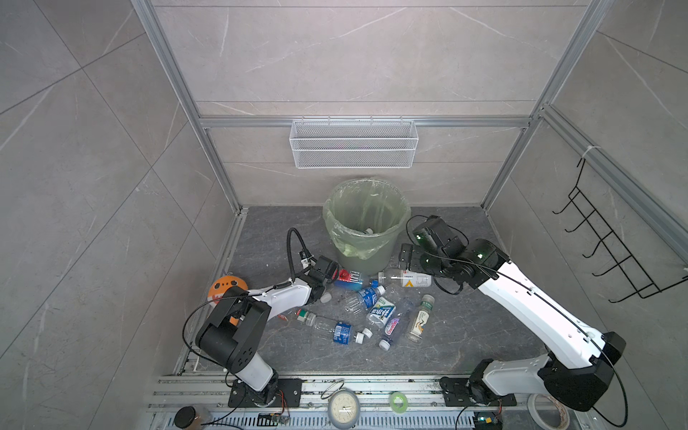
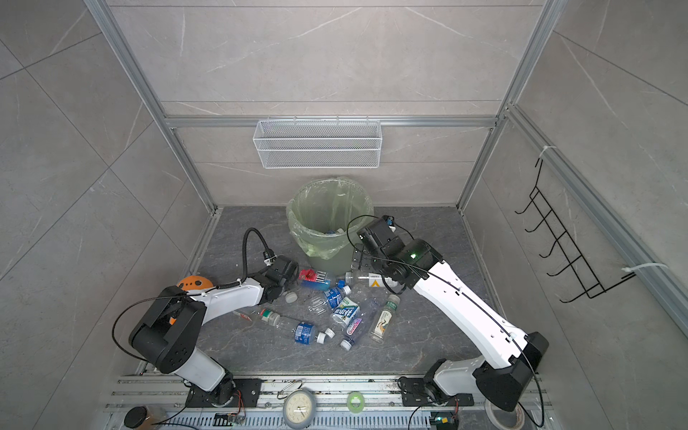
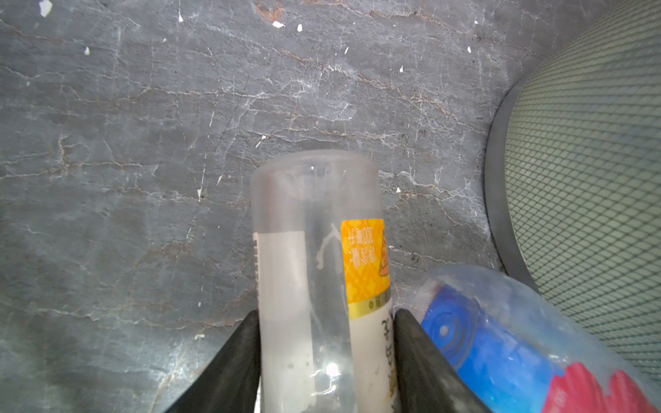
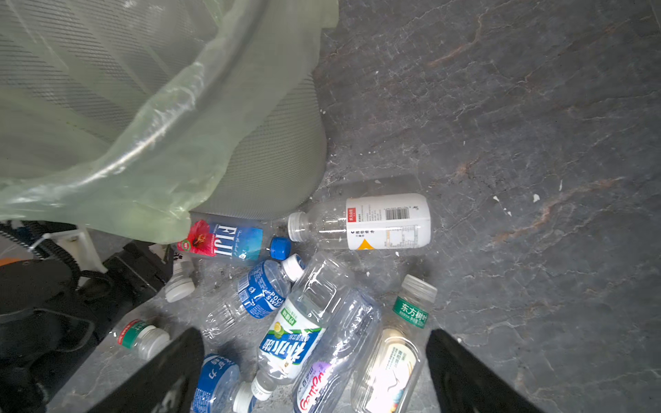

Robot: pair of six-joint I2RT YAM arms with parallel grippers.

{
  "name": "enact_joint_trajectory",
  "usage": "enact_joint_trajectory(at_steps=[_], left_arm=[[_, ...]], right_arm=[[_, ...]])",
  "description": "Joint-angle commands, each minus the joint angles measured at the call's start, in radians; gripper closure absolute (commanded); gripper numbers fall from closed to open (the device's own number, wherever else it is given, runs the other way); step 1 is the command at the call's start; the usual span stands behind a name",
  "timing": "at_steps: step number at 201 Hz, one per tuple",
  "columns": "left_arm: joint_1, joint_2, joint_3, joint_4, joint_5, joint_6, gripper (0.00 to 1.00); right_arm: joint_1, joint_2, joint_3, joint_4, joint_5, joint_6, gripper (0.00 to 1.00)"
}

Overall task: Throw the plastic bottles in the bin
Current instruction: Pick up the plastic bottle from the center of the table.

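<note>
Gripping a clear bottle with an orange-and-white label (image 3: pixel 314 214), the left gripper (image 3: pixel 325 318) is clenched on its body, one finger on each side, lower centre of the left wrist view. The bottle's base points away from the wrist. Cannot tell if it is lifted off the desk (image 3: pixel 143 143). The Fiji bottle (image 3: pixel 500 350) lies just beside it at lower right, against the foot of the bin (image 3: pixel 590 161).

Right gripper (image 4: pixel 314 332) is released, jaws wide apart with nothing between them, hanging over the pile at the bottom of the right wrist view. In both top views it sits just right of the bin's base.

The bin stands upright at centre frame in both top views, green bag over the rim. A white cap (image 1: pixel 368 231) shows inside it.

The loose plastic bottles (image 1: pixel 379 311) lie on their sides in a cluster just below the bin. A white-label bottle (image 4: pixel 386 221) is nearest the bin wall, and a green-label bottle (image 4: pixel 411 311) is at the right of the pile.
</note>
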Motion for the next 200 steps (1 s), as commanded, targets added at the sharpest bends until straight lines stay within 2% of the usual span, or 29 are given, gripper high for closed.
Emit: enact_joint_trajectory(at_steps=[1,45,109,128,147,165,200], left_arm=[[0.030,0.097,-0.017,-0.158,0.087,0.033,0.57],[0.044,0.142,-0.029,-0.140,0.094,0.047,0.48],[0.049,0.111,-0.052,-0.120,0.092,0.059,0.24],[0.050,0.114,-0.050,-0.113,0.091,0.065,0.22],[0.052,0.114,-0.050,-0.100,0.087,0.076,0.26],[0.060,0.119,-0.041,-0.100,0.090,0.087,0.40],[0.067,0.094,-0.036,-0.098,0.082,0.118,0.58]], right_arm=[[-0.006,-0.015,-0.049,0.030,0.032,-0.024,0.01],[-0.007,-0.062,-0.135,0.054,0.026,-0.031,0.00],[-0.007,-0.107,-0.179,0.065,0.008,-0.044,0.00],[-0.007,-0.111,-0.180,0.065,0.006,-0.047,0.00],[-0.007,-0.121,-0.185,0.067,0.002,-0.046,0.00],[-0.007,-0.124,-0.188,0.061,0.003,-0.043,0.00],[-0.007,-0.136,-0.209,0.061,-0.006,-0.038,0.00]])
